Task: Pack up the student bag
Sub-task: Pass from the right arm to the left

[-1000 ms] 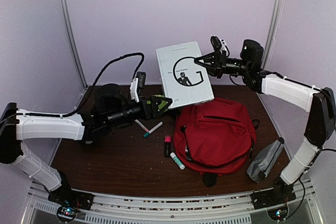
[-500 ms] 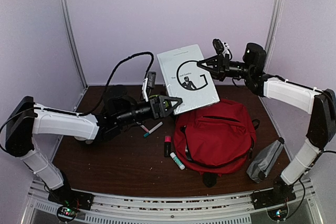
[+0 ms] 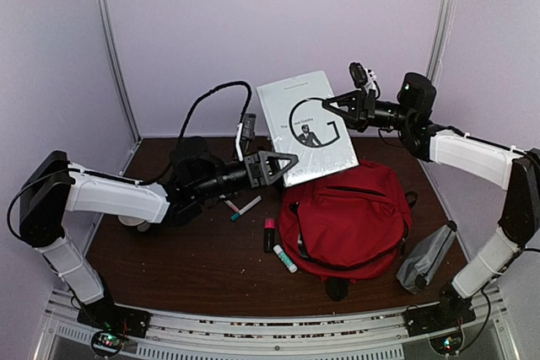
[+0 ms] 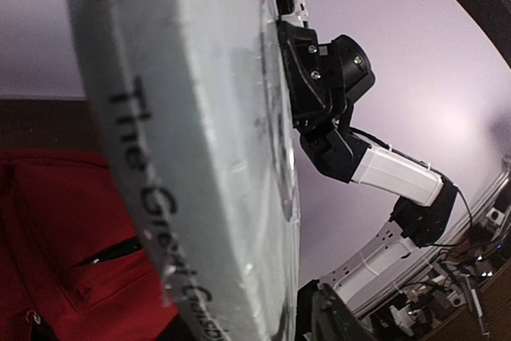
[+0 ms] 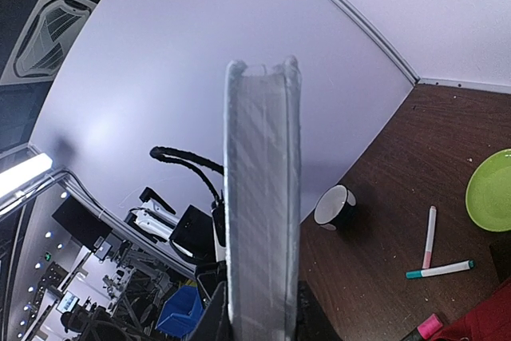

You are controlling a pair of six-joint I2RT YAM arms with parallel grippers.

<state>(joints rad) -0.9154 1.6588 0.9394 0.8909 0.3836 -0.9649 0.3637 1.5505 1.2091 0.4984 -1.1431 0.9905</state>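
The student bag (image 3: 346, 221), red with its top zipper open, lies on the table right of centre. Above its far edge a grey-white book (image 3: 304, 128) hangs tilted in the air. My right gripper (image 3: 331, 109) is shut on the book's right edge; in the right wrist view the book (image 5: 262, 197) stands edge-on between the jaws (image 5: 259, 321). My left gripper (image 3: 287, 163) straddles the book's lower left corner, open, jaws wider than the book. The left wrist view shows the book's spine (image 4: 184, 157), one black finger (image 4: 331, 317) beside the cover, and the bag (image 4: 56, 229) below.
Two markers (image 3: 243, 206), a pink highlighter (image 3: 269, 233) and a glue stick (image 3: 285, 259) lie left of the bag. A grey pouch (image 3: 426, 257) sits at the right. A black mug (image 5: 335, 205) and a green plate (image 5: 489, 189) stand at the back left.
My left gripper has travelled right and up to the book's lower left corner while its jaws narrowed. The right gripper has carried the book slightly to the right.
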